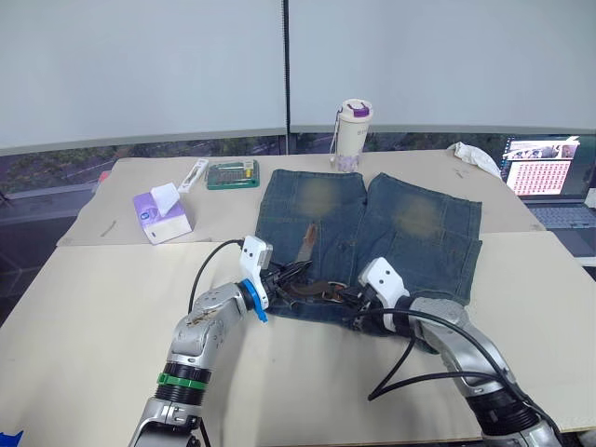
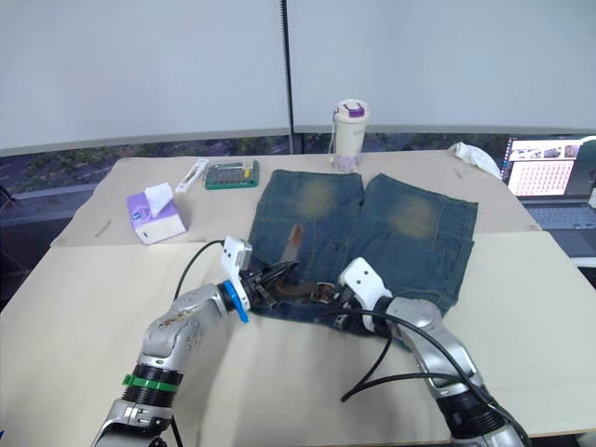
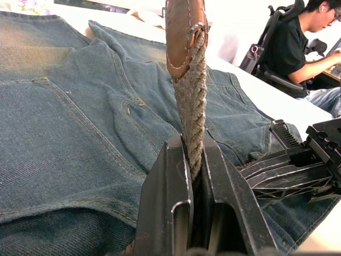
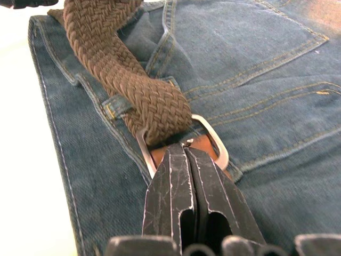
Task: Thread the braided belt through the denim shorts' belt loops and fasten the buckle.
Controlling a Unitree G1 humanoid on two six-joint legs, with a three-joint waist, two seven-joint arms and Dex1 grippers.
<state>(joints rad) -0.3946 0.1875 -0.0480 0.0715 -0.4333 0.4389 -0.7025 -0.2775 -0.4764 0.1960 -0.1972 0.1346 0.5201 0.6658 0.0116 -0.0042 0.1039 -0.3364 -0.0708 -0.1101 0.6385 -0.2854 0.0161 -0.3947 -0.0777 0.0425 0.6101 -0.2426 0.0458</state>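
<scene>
Gripping one braided belt [image 4: 128,85]: left pincer [image 3: 194,176], right pincer [image 4: 186,160], one buckle [image 4: 213,141]

Brown braided belt [image 4: 128,90] passes through silver buckle [image 4: 213,140] on flat denim shorts [image 1: 372,228], seemingly unfastened

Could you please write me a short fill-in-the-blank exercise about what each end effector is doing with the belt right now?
1. The left end effector is shut on the brown braided ____.
2. The right end effector pinches at the silver metal ____.
3. The blue denim shorts lie on the ____.

Missing words: belt; buckle; table.
</scene>
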